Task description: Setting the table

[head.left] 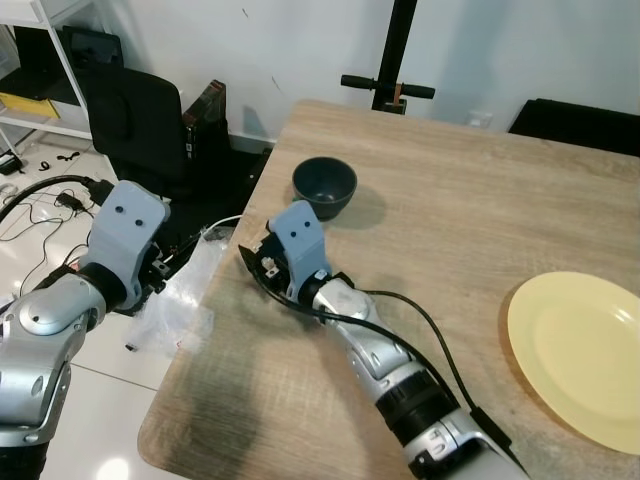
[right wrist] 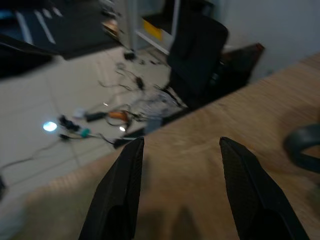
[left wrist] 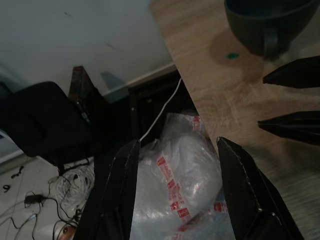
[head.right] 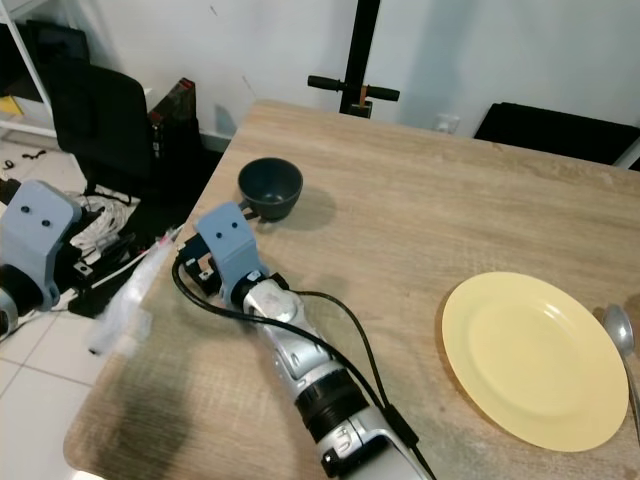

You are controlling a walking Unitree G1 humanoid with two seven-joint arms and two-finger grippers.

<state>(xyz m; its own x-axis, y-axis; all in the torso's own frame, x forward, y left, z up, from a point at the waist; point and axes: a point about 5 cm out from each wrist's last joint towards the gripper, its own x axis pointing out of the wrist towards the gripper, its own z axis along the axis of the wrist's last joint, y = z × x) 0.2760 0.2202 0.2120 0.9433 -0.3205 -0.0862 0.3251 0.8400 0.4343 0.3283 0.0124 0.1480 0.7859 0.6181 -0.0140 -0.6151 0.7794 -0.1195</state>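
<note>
The right gripper point(head.left: 256, 262) is held low over the left part of the wooden table point(head.left: 480, 200), its two black fingers point(right wrist: 125, 190) spread wide apart with nothing between them. Just beyond it, a dark cup point(head.left: 324, 187) is set upright on the table near the left edge, apart from the fingers. The left gripper point(left wrist: 175, 195) is held off the table's left edge, its fingers also spread wide and empty; below and between them a crumpled clear plastic bag point(left wrist: 182, 175) is seen on the floor. Well to the right, a yellow plate point(head.right: 535, 357) is laid flat on the table, and a spoon point(head.right: 622, 340) is placed just beside its right rim. A black chair point(head.left: 135, 125) is seen beyond the left arm.
</note>
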